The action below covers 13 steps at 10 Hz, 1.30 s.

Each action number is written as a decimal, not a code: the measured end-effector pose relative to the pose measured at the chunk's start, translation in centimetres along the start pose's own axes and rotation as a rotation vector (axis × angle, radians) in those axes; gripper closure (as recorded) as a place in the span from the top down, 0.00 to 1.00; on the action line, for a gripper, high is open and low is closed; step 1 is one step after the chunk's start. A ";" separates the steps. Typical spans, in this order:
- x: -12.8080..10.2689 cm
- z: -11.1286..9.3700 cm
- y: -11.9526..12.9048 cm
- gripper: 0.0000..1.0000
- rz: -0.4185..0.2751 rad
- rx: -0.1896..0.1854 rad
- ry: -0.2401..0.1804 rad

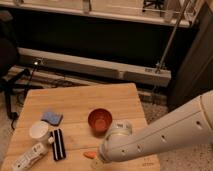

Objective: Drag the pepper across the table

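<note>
The pepper [90, 155], small and orange, lies on the light wooden table [95, 100] near its front edge, just below the bowl. Only its left part shows; the rest is hidden behind my arm. My white arm [165, 135] reaches in from the right, and the gripper [99, 161] points down at the table right beside the pepper's right end, at the bottom edge of the view. The gripper is open, and the pepper rests on the wood, not lifted.
An orange-red bowl [100, 120] stands just behind the pepper. At the front left are a white cup [39, 131], a blue sponge [52, 118], a black bar [58, 144] and a white bottle lying down [29, 156]. A dark shelf and metal rails stand behind the table.
</note>
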 end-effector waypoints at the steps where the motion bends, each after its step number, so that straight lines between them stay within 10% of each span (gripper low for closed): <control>1: -0.1 0.4 -0.5 0.80 -0.005 0.019 -0.004; 9: 1.0 6.3 0.1 0.79 0.010 0.072 0.059; 13: 0.6 7.4 0.4 0.54 0.028 0.086 0.060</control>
